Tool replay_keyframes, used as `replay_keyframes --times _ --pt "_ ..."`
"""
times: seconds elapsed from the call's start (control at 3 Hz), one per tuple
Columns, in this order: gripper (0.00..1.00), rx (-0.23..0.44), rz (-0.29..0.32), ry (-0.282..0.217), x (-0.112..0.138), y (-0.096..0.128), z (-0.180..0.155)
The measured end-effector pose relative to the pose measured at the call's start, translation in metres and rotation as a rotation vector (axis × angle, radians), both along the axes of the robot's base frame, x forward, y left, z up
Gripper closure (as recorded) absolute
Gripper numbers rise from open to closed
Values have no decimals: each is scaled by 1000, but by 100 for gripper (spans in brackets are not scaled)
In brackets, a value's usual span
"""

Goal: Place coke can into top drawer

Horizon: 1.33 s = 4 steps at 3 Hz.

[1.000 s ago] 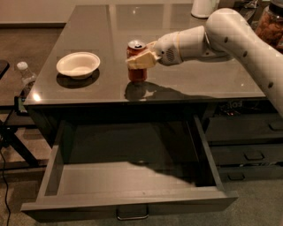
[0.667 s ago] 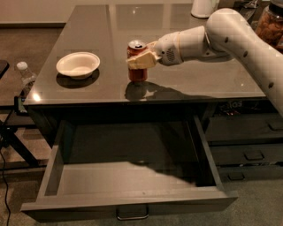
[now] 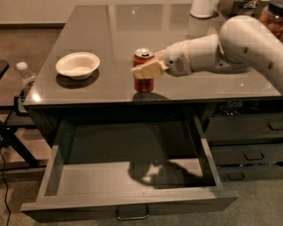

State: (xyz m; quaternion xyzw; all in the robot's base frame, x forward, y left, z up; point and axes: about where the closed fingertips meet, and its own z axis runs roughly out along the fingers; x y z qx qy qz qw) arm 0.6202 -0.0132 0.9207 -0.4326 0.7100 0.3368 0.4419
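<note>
The coke can, red with a silver top, stands upright near the front edge of the dark table top. My gripper comes in from the right on a white arm, and its cream fingers are closed around the can's upper half. I cannot tell whether the can rests on the table or hangs just above it. The top drawer is pulled wide open directly below and in front of the can. Its pale inside is empty, and its metal bar handle is on the front.
A white bowl sits on the table to the left of the can. A white container stands at the back right. Narrower dark drawers are at the right. A plastic bottle and a dark stand are at the left.
The gripper and the can have moved together toward the table's front edge and slightly right, closer to the open drawer.
</note>
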Motion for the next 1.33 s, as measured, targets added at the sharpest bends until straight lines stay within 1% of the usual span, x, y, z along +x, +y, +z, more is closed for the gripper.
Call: replay_keyframes --times 0.33,1.0,1.33 --pt "100 19 -75 28 -72 -21 -3" --pt "100 17 -88 46 -81 -27 -10" --pt "100 -4 -140 84 -108 -35 -28"
